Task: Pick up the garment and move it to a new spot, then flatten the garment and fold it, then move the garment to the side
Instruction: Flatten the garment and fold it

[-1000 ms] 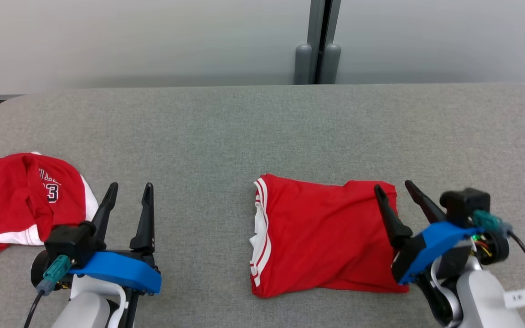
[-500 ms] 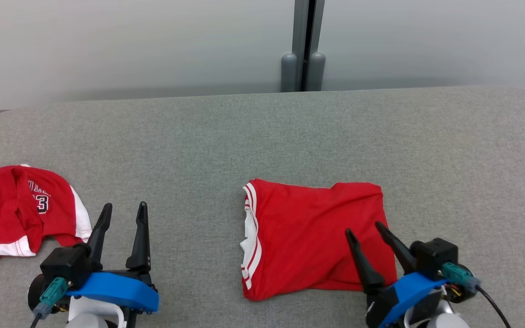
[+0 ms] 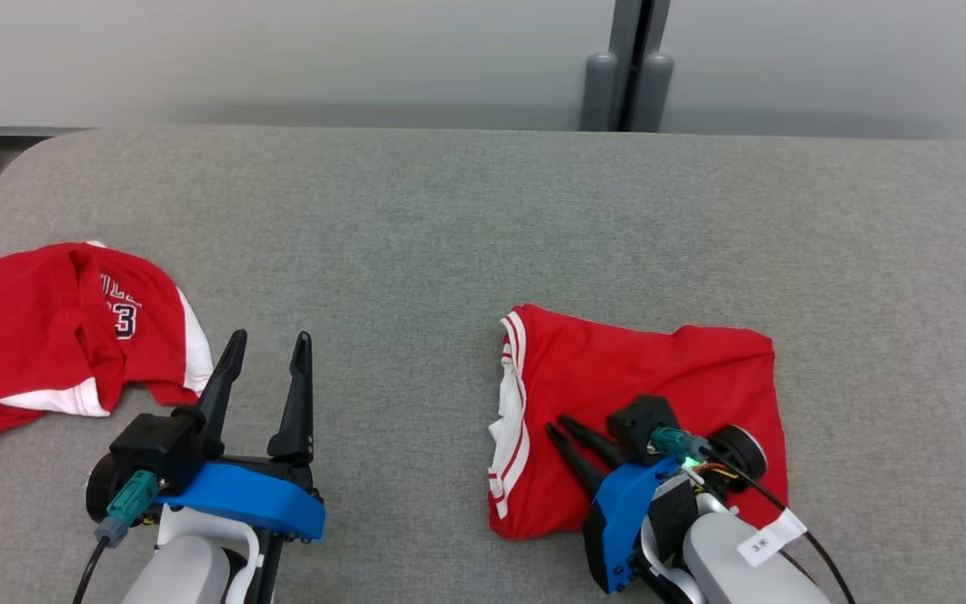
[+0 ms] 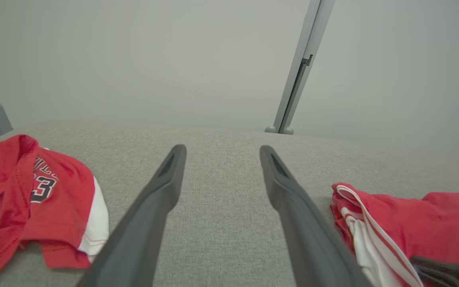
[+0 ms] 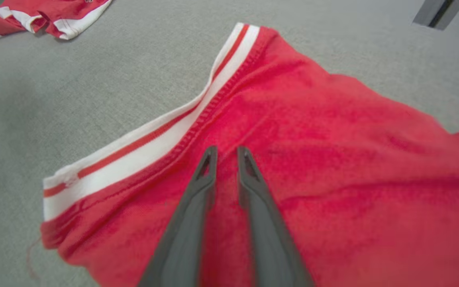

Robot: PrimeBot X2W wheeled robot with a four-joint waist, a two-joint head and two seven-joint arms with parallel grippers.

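Grey table point(image 3: 449, 218): folded garment point(image 3: 617, 369), striped hem point(image 3: 510, 419) leftward; left fingers point(image 3: 297, 394) spread, right fingers point(image 3: 573, 461) unclear.

A crumpled red jersey point(image 3: 55, 327) (number printed) lies on the grey table point(image 3: 449, 235).

Wide bare strip of table point(image 3: 416, 252) between crumpled jersey point(image 3: 47, 327) at left and folded garment point(image 3: 659, 377) (right gripper point(image 3: 558, 424) closing over it), easy pass. Far half open up to wall post point(image 3: 634, 84), probably just past edge.
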